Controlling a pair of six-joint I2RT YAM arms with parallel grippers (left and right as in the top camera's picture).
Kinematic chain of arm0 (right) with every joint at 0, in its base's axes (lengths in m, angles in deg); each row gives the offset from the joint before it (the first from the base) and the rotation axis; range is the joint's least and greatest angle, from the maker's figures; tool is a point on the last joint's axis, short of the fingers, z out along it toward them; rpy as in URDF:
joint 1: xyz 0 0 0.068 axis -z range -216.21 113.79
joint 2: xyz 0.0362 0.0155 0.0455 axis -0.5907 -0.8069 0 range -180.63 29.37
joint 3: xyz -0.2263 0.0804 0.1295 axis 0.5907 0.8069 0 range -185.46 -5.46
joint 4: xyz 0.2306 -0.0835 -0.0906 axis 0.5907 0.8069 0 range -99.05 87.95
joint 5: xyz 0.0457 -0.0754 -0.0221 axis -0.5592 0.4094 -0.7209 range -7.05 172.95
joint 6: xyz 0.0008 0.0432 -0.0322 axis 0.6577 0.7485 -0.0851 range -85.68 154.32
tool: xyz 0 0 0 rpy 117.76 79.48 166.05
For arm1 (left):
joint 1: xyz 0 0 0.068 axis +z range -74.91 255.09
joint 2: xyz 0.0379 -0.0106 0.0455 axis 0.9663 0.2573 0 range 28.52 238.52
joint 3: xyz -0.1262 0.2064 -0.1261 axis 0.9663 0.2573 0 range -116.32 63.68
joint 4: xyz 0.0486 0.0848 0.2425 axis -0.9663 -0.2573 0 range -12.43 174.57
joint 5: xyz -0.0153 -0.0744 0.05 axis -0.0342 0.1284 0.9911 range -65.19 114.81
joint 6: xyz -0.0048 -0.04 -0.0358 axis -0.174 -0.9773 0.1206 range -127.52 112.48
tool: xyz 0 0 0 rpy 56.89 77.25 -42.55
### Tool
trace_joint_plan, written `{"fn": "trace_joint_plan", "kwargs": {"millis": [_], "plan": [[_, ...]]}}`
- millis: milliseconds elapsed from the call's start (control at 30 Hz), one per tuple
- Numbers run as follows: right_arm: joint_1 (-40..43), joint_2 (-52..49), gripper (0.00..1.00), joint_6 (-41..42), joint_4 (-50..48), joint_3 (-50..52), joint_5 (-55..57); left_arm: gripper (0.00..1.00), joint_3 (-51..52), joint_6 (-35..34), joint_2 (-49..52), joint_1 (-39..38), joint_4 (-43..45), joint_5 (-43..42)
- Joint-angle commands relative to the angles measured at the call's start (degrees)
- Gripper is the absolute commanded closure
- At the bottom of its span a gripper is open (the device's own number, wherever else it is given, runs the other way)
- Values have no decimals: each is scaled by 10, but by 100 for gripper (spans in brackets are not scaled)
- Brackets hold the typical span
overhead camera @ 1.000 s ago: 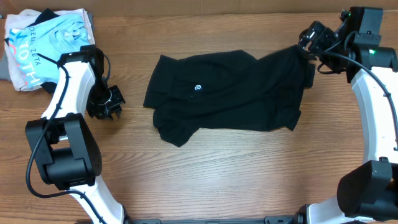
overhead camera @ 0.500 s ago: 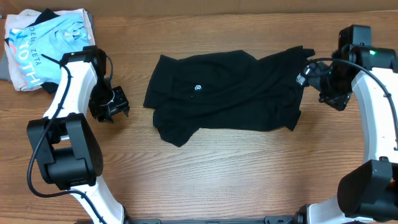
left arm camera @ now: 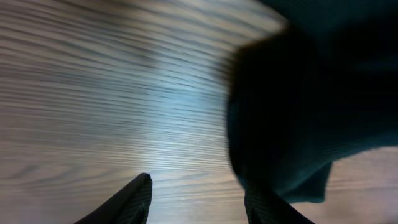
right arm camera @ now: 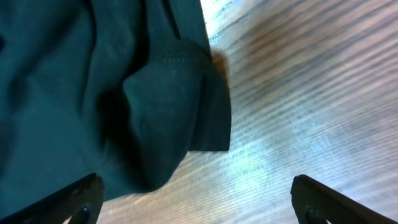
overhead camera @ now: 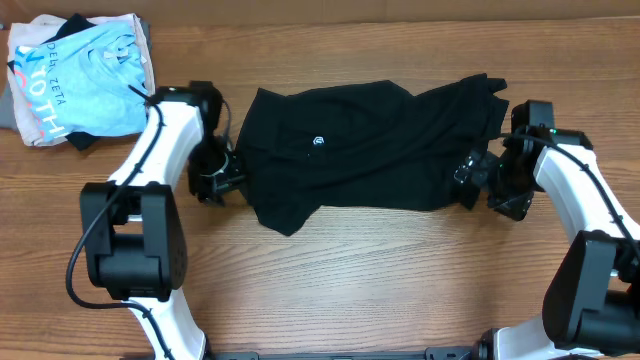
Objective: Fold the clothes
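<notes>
At the bench's (overhead camera: 350,290) 10 o'clock corner a light blue shirt (overhead camera: 80,80) is lying bunched up. It is not part of my job, so I am leaving it alone.

I am holding my left gripper (overhead camera: 215,180) low at the 9 o'clock edge of the black T-shirt (overhead camera: 370,150). Its fingers are partly spread. In the wrist view bare wood is showing between them, and the dark hem is lying below one fingertip (left arm camera: 267,208). Nothing is pinched. I judge I am sitting here so that one closing move can catch that edge.

The T-shirt is lying across the middle of the bench, spread sideways and rumpled. Its small white logo (overhead camera: 318,142) is facing up left of centre, and a loose flap is sticking out at 7 o'clock. Because of those creases, I think it needs pulling taut from both ends before any fold will lie clean.

My right gripper (overhead camera: 478,178) is hovering at the shirt's 4 o'clock corner, spread wide. The wrist view is showing a folded corner of fabric just ahead of the fingers, toward the left one, with bare bench beside it. I cannot tell whether either finger is touching cloth. The risk I see is that the bunched corner is doubled over, so I may grab more layers than I want.
</notes>
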Motion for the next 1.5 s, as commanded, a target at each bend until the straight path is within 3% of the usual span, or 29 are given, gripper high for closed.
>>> {"fn": "trace_joint_plan", "kwargs": {"millis": [0,533,833,1467], "plan": [[4,6,12,-1,-32,32,-14,49,15,11,6,-21,12,-41],[4,2,27,1,-122,88,-14,41,70,2,7,-58,110,-64],[4,-12,47,1,-129,88,-7,41,73,2,7,-58,117,-61],[4,-12,54,1,-100,91,25,37,73,2,7,-58,126,-60]]}}
